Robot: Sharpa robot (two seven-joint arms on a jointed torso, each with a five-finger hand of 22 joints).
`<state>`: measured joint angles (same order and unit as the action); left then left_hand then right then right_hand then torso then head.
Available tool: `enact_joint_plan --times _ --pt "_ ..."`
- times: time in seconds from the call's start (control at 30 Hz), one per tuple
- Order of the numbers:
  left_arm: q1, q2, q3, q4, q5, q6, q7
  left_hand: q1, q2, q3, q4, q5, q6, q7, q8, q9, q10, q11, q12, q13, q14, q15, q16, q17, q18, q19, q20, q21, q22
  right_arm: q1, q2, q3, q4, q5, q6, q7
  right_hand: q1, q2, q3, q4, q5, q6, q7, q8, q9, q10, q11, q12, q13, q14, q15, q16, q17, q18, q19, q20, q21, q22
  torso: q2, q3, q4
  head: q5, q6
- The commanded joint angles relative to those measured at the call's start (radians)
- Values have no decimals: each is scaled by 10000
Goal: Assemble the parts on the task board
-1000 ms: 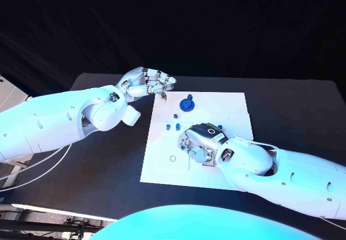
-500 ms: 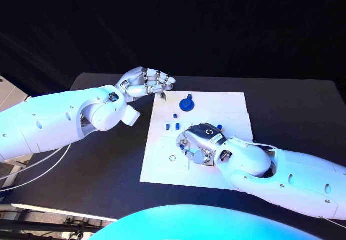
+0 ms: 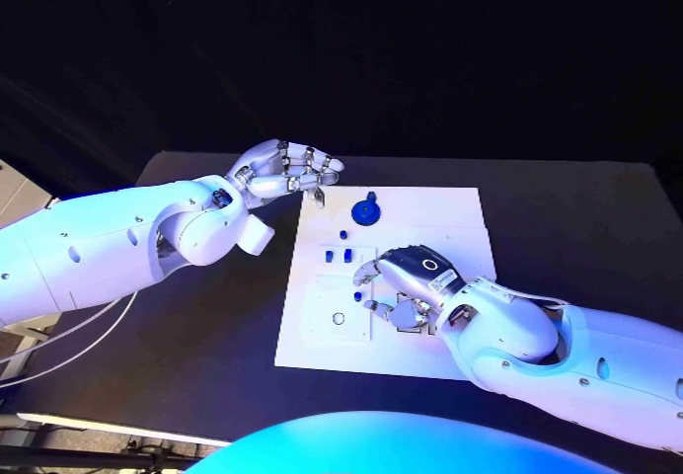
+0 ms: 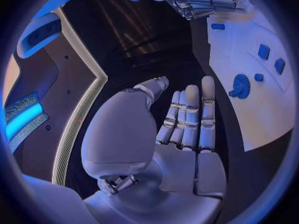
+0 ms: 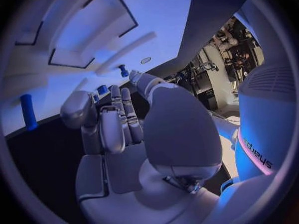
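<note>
White task board lies flat mid-table, small blue parts scattered on it

The head camera looks steeply down from above on the black table and the white task board at its middle. The left wrist camera sits close behind the left hand, facing along its fingers toward the board's edge. The right wrist camera rides close behind the right hand, low over the board. All three share the board.
</note>
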<state>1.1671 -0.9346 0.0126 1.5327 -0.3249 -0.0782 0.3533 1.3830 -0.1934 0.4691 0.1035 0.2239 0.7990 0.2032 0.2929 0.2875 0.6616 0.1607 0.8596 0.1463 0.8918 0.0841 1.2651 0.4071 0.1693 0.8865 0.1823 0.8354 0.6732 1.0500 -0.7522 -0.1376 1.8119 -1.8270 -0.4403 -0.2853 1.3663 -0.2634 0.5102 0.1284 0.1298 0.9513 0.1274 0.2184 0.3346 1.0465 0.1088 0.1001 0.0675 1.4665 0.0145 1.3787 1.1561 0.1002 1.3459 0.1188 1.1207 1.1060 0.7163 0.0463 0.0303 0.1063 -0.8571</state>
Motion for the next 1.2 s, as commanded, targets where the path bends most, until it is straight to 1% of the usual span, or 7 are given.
enact_joint_plan --times 0.03,0.23,0.37,0.5,0.63,0.73,1.2 --pt "2 25 4 3 28 183 -12 88 18 -18 48 38 -52 176 34 -9 60 -16 -33 -9 -11 46 -47 4 148 68 -11 -35 -16 95 -209 57 250 260 -531 20 91 -10 -92 43 -63 60 19 -74 -14 -33 -44 87 13 109 49 58 30 50 80 4 51 49 -11 -2 -12 -50 72" --pt "2 40 -2 -37 43 203 1 90 26 -18 54 36 -55 177 33 -10 58 -15 -38 -13 -10 46 -48 3 149 72 -11 -37 -18 540 -799 233 543 917 -351 34 121 -3 -169 109 -85 82 23 -93 -24 -6 -62 163 16 153 33 117 126 23 162 -10 161 168 -6 1 0 -131 176" --pt "2 51 -9 -53 48 202 18 92 25 -19 56 35 -57 177 33 -12 58 -14 -41 -16 -10 46 -50 3 149 74 -11 -38 -20 1072 -1232 299 396 1427 288 40 161 -26 -263 160 -123 54 6 -138 -44 -35 -66 208 8 181 27 150 163 9 209 -20 211 228 4 -9 3 -190 246" --pt "1 71 -19 -68 52 203 34 92 25 -19 56 35 -57 177 33 -12 58 -14 -41 -16 -10 46 -50 3 149 74 -11 -38 -20 1375 -1465 319 111 1577 853 13 311 -48 -741 345 -217 14 -109 -246 -92 -199 -53 317 -4 187 51 180 157 10 222 -22 160 220 19 -9 -4 -249 290" --pt "0 79 -32 -74 54 205 43 92 25 -19 56 35 -57 177 33 -12 58 -14 -41 -16 -10 46 -50 3 149 74 -11 -38 -20 1522 -1587 327 -154 1521 1454 -63 1051 228 -2532 1063 -31 26 -222 -459 -189 -569 -12 639 -5 115 93 203 14 32 193 19 -58 128 23 10 5 -288 306" --pt "-1 76 -40 -79 55 201 47 92 25 -19 56 35 -57 177 33 -12 58 -14 -41 -16 -10 46 -50 3 149 74 -11 -38 -20 1574 -1627 329 -278 1409 1790 -132 1372 294 -2967 1428 -95 57 -270 -516 -214 -647 -3 776 -4 95 94 217 -27 32 198 28 -105 129 26 22 4 -301 303" --pt "-1 47 -56 -63 55 202 42 92 25 -19 56 35 -57 177 33 -12 58 -14 -41 -16 -10 46 -50 3 149 74 -11 -38 -20 1636 -1618 322 -523 1153 2846 -408 1619 372 -3178 1608 -120 150 -275 -523 -216 -548 -36 984 18 96 78 235 -49 30 222 6 -118 160 29 15 16 -396 277"
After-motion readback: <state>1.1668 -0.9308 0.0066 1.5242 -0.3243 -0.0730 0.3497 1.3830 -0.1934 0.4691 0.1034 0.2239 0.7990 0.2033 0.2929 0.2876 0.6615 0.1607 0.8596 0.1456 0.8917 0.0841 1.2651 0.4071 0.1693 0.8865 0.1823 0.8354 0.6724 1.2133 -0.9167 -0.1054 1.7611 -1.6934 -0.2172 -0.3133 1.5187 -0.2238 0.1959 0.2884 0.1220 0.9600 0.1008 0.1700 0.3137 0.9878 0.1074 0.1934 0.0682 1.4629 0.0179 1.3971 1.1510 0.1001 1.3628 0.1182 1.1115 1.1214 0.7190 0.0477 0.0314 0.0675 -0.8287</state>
